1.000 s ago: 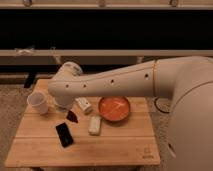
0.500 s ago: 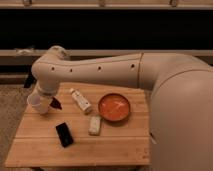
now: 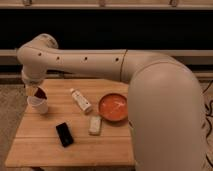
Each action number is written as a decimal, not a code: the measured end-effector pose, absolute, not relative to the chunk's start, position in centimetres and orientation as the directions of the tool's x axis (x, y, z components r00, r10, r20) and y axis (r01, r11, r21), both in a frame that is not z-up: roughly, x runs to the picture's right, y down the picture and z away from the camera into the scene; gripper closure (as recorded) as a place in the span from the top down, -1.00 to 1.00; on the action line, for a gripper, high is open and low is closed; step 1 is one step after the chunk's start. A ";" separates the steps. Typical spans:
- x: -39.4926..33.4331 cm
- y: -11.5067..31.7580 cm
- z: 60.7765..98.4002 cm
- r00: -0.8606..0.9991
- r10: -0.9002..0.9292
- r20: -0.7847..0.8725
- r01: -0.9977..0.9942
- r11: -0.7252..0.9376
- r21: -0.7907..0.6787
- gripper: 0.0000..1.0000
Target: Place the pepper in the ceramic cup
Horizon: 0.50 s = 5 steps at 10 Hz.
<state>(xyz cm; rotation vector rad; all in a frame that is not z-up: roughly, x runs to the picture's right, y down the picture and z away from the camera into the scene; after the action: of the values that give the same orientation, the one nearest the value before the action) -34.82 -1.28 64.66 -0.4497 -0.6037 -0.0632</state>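
The white ceramic cup (image 3: 38, 105) stands at the far left of the wooden table (image 3: 75, 150). My gripper (image 3: 36, 92) hangs right above the cup's rim, at the end of the arm that reaches left across the table. The dark red-brown pepper (image 3: 40, 93) is at the gripper, just over the cup's mouth.
A white bottle (image 3: 80, 100) lies on its side mid-table. A shallow orange bowl (image 3: 113, 107) sits to the right. A small white block (image 3: 94, 125) and a flat black device (image 3: 64, 134) lie nearer the front. My arm (image 3: 90, 61) spans above the table's back.
The arm has swung left from the table's middle to over the cup, carrying the pepper with it. The pepper now hangs just above the cup.
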 end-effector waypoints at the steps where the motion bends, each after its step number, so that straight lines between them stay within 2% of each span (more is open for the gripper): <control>1: -36.3 -1.6 65.1 0.810 0.061 0.583 0.208 0.900 -0.383 -1.00; 5: -39.2 -1.7 67.8 0.783 0.053 0.620 0.245 0.889 -0.386 -1.00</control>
<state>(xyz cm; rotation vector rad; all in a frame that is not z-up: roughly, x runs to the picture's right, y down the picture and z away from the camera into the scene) -39.16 -1.71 67.78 -0.4719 -0.6700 -0.1079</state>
